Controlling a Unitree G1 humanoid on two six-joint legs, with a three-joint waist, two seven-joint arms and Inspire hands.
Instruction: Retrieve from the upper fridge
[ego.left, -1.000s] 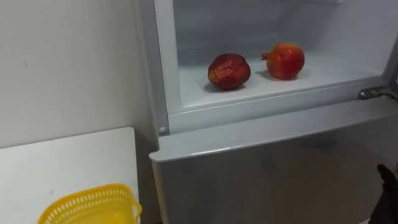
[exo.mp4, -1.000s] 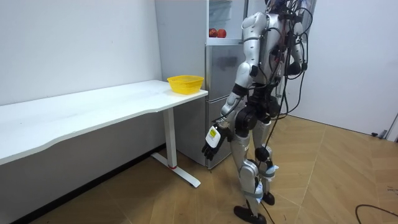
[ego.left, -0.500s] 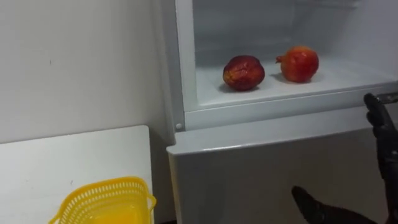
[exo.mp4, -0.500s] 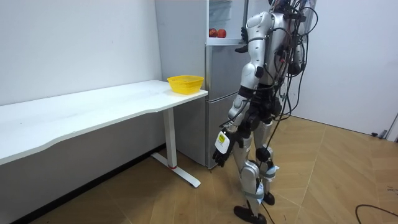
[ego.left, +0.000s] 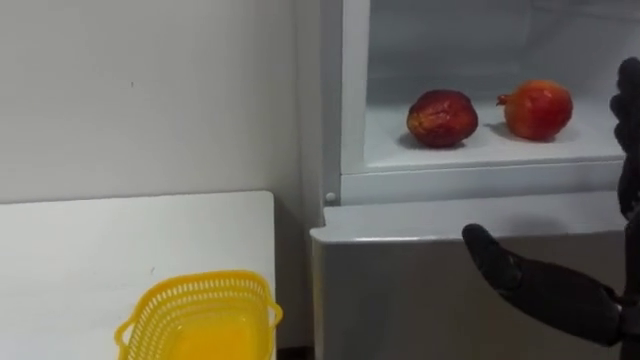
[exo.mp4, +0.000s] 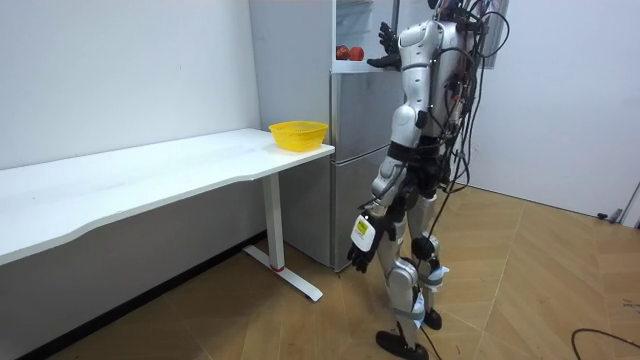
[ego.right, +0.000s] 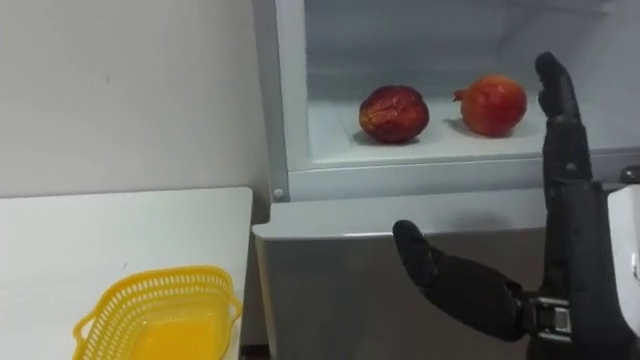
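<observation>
Two pomegranates lie on the white shelf (ego.right: 430, 148) of the open upper fridge compartment: a dark red one (ego.right: 394, 113) on the left and a brighter red one (ego.right: 492, 104) on the right. My right hand (ego.right: 575, 260) is raised in front of the fridge, open. Its straight fingers (ego.right: 556, 95) reach up just right of the brighter pomegranate, and its thumb (ego.right: 440, 270) stretches left across the lower door. It touches neither fruit. My left hand (exo.mp4: 360, 232) hangs open beside my thigh. I stand close in front of the fridge.
A yellow mesh basket (ego.right: 110, 310) sits on the white table (ego.right: 100, 225) left of the fridge. The closed lower fridge door (ego.right: 330, 290) is below the shelf. A white wall runs behind the table.
My right hand has risen from the lower right edge up in front of the open compartment. The view has shifted, so the fridge now sits further right. My left hand has stayed low.
</observation>
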